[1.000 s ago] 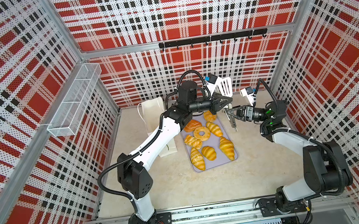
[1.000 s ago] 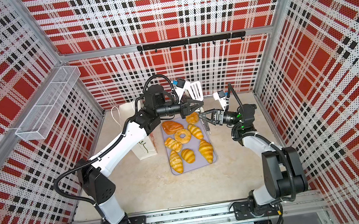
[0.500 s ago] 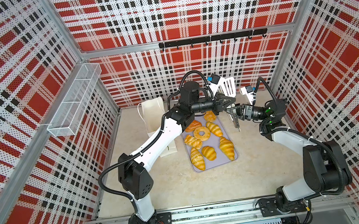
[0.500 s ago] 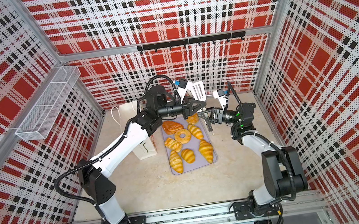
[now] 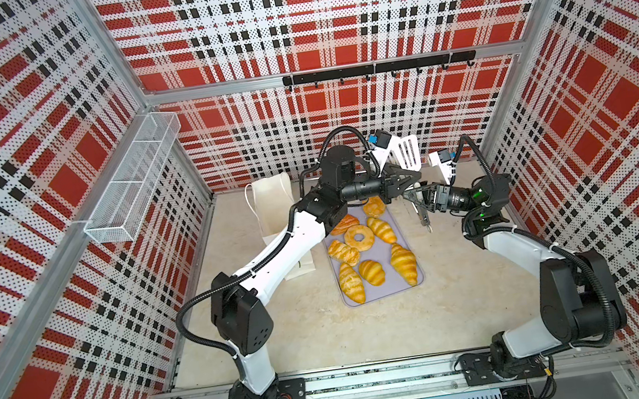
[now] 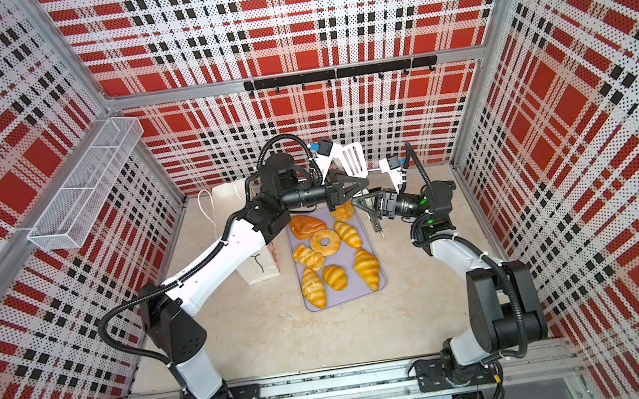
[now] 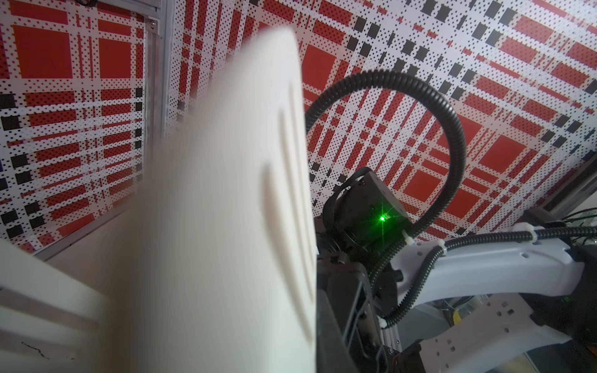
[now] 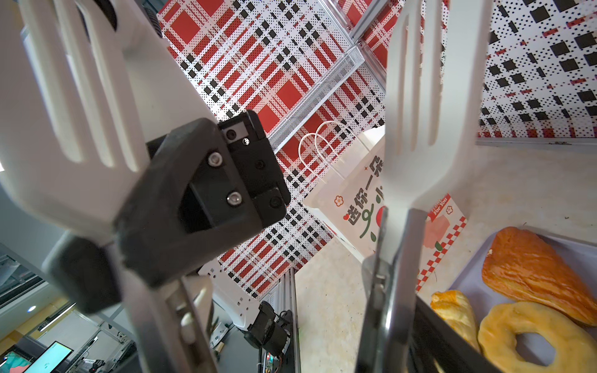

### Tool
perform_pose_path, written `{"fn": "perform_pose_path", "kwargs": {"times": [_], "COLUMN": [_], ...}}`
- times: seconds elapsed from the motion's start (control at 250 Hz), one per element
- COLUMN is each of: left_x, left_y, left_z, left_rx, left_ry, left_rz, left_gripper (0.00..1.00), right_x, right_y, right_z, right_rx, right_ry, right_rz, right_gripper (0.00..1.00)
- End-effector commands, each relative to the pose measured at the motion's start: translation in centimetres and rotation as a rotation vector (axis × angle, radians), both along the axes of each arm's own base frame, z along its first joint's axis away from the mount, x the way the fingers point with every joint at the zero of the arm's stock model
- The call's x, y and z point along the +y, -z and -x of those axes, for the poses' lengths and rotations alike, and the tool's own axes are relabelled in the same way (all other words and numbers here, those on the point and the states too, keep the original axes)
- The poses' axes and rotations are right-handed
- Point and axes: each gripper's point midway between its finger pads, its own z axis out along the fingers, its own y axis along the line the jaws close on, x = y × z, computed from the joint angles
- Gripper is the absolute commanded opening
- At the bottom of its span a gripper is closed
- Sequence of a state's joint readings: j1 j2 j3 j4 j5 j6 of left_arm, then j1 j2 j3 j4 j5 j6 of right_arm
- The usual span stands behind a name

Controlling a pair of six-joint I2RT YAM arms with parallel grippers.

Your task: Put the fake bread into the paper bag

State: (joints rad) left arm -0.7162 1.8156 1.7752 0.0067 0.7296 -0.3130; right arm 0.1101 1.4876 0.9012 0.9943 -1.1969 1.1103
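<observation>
Beige tabletop [image 5: 327, 333]; left gripper [image 5: 411, 176] clamps white tongs [image 5: 408, 151] above fake bread [image 5: 358, 238].

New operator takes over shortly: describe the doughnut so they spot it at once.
Find the lilac tray in the middle of the table, right of the white paper bag. The doughnut lies in its far half, among croissants. It is the only pale ring with a hole through it.

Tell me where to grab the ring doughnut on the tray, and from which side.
Come straight down on the doughnut: it lies flat on the tray, hole facing up. Pinch one wall of the ring with one finger in the hole, probably the section facing the bare tray toward the front. A croissant and a loaf crowd its other sides.
</observation>
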Motion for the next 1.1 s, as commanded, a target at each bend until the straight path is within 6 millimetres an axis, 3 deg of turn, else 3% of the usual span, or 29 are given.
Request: {"fn": "perform_pose_path", "kwargs": {"times": [0.0, 0.328, 0.412, 0.684, 0.836, 1.097], "left_x": [-1.0, -1.5, -1.3, -0.5, -0.3, 1.0], "left_y": [-0.9, -0.4, -0.3, -1.1, -1.0, -0.3], "left_z": [1.8, 2.3, 2.1, 1.3, 0.9, -0.6], "left_rx": [-0.021, -0.007, -0.009, -0.018, -0.006, 0.027], "left_ry": [0.073, 0.095, 0.089, 0.068, 0.058, -0.04], "left_rz": [0.045, 0.055, 0.059, 0.079, 0.079, 0.081], "left_gripper": [0.07, 0.07, 0.07, 0.07, 0.1, 0.45], "right_x": [0.0, 0.0, 0.0, 0.1, 0.0, -0.6], "right_y": [-1.0, -1.4, -1.3, -0.4, -0.2, 0.4], "right_z": [-0.8, -1.1, -1.0, -0.5, -0.6, -0.9], "right_rx": [-0.031, -0.029, -0.025, -0.007, 0.003, 0.024], "right_ry": [0.032, 0.037, 0.033, 0.018, 0.023, 0.05], "right_rz": [-0.017, -0.021, -0.019, 0.0, 0.009, 0.043], "right_gripper": [0.88, 0.84, 0.79, 0.79, 0.7, 0.64]}}
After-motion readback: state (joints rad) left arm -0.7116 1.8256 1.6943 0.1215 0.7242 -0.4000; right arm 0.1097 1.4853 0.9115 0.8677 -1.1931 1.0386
